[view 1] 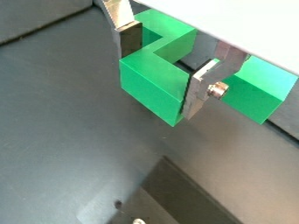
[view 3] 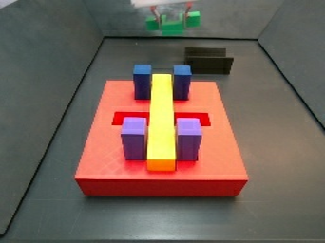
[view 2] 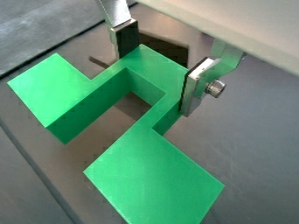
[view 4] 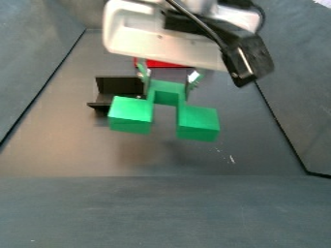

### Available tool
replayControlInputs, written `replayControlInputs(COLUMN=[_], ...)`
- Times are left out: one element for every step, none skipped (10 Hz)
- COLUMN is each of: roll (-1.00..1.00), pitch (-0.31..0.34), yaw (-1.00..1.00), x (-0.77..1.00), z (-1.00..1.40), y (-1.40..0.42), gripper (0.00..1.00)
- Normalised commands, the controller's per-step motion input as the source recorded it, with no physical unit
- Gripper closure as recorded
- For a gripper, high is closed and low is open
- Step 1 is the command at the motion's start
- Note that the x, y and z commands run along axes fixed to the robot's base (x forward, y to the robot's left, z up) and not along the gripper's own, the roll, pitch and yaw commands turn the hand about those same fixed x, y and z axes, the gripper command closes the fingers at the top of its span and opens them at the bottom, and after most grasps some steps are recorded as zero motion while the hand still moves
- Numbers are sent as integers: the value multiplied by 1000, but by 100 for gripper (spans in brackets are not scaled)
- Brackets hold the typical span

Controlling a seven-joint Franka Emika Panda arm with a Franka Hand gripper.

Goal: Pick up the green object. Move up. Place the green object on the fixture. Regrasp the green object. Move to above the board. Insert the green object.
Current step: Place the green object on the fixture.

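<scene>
The green object (view 1: 152, 83) hangs in the air, and my gripper (view 1: 166, 66) is shut on its raised middle cube, one finger on each side. In both wrist views its two lower cubes stick out past the fingers (view 2: 201, 87). In a side view the green object (view 4: 130, 111) is held level above the dark floor, just in front of the fixture (view 4: 114, 90), under my gripper (view 4: 171, 79). The fixture (view 3: 210, 62) stands at the far end, beyond the red board (view 3: 102, 161). There my gripper (view 3: 172, 11) is at the top edge, partly cut off.
On the board stand two blue blocks (view 3: 143, 81), two purple blocks (view 3: 133, 138) and a long yellow bar (view 3: 162, 123) down the middle. Dark walls slope up on both sides of the floor. The fixture (view 1: 193, 197) lies below the held piece.
</scene>
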Motion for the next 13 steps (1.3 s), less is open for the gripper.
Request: replayControlInputs(roll=[-471,-646,-809,-986,-1000,-1000,-1000,-1000,-1000,-923,-657,-657,-660], pitch=[526,494,460,263,51,6,0,-106,-197,-211,-66,0,26], yaw=[0,0,0,0,0,-9,-29,-114,-166,-131,0,0,0], x=[771,697,651,614,551,534,514,420,417,457,514,549,583], z=[494,520,460,306,209,220,206,209,86,49,0,0,0], y=[100,100,117,154,191,189,171,97,9,3,23,-6,-169], gripper=[100,100,100,100,100,100,100,100,100,100,100,100,100])
